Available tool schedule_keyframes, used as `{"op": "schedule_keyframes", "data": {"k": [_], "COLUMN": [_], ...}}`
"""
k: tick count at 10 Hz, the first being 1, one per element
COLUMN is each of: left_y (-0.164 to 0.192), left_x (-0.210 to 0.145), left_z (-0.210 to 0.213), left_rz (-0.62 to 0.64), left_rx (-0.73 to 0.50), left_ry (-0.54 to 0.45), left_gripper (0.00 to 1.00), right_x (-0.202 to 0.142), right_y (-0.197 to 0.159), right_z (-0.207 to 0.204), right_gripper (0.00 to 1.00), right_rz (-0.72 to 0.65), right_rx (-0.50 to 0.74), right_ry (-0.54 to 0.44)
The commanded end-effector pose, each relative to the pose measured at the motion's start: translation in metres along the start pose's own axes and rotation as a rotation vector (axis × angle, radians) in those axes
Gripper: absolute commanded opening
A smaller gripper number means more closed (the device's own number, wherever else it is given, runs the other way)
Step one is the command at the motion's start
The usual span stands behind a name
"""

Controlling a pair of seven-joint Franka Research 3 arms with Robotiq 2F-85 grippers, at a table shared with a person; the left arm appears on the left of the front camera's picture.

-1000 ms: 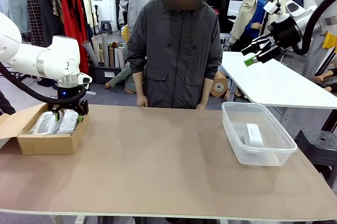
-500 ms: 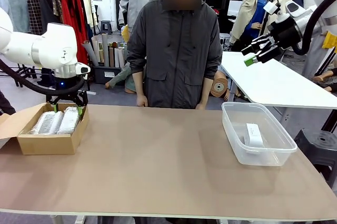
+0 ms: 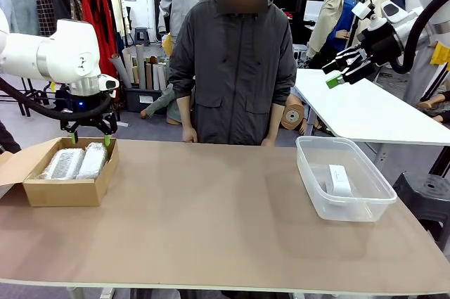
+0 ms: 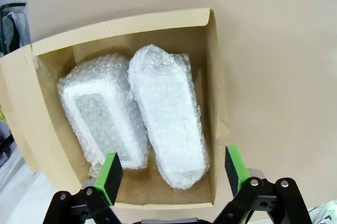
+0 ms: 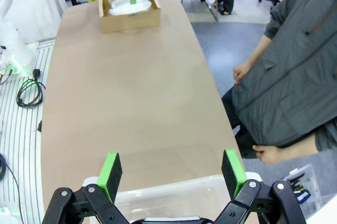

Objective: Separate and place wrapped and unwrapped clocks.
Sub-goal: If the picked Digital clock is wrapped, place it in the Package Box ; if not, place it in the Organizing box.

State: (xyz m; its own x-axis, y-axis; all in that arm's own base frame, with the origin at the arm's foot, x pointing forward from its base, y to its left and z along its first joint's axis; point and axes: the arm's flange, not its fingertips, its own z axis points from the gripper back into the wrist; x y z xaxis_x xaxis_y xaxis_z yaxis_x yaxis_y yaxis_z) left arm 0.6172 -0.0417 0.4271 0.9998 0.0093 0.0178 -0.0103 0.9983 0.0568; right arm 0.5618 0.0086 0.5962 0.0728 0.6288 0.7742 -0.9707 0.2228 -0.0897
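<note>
Two wrapped clocks [image 3: 76,162] in crinkly bubble film lie side by side in the brown cardboard box [image 3: 67,191] at the table's left. From the left wrist they are one [image 4: 100,113] on the left and one [image 4: 168,110] on the right. My left gripper [image 3: 89,138] hangs open just above the box, nothing between its green pads [image 4: 111,175]. The unwrapped clock [image 3: 339,180], bare and white, lies in the clear tub [image 3: 309,185] at the right. High at the right, above the tub, my right gripper [image 3: 337,71] is open and empty; the right wrist view shows this gripper [image 5: 172,174] over the tub's rim [image 5: 179,192].
A person in a dark jacket stands at the table's far edge, hands [image 3: 190,134] resting near it. The right wrist view shows a hand [image 5: 271,153] beside the table. A white side table [image 3: 365,112] stands behind the tub. The brown tabletop [image 3: 211,214] between box and tub is bare.
My left gripper has risen out of the box, open, leaving both wrapped clocks lying inside. The right arm has not moved.
</note>
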Motion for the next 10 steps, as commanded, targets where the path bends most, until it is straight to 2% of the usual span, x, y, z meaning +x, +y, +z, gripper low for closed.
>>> {"op": "schedule_keyframes", "data": {"k": [1,10], "left_y": [0.0001,-0.001], "left_x": [0.0003,0.0005], "left_z": [-0.0011,-0.0021], "left_rz": [0.01,-0.001], "left_rx": [0.0,0.0], "left_ry": [0.003,0.003], "left_gripper": [1.0,1.0], "right_x": [0.0007,0.0007], "right_y": [0.0017,0.0017], "right_z": [0.0007,0.0007], "right_gripper": [1.0,1.0], "right_rz": [0.006,0.006], "right_rx": [0.001,0.001], "right_ry": [-0.003,-0.003]}}
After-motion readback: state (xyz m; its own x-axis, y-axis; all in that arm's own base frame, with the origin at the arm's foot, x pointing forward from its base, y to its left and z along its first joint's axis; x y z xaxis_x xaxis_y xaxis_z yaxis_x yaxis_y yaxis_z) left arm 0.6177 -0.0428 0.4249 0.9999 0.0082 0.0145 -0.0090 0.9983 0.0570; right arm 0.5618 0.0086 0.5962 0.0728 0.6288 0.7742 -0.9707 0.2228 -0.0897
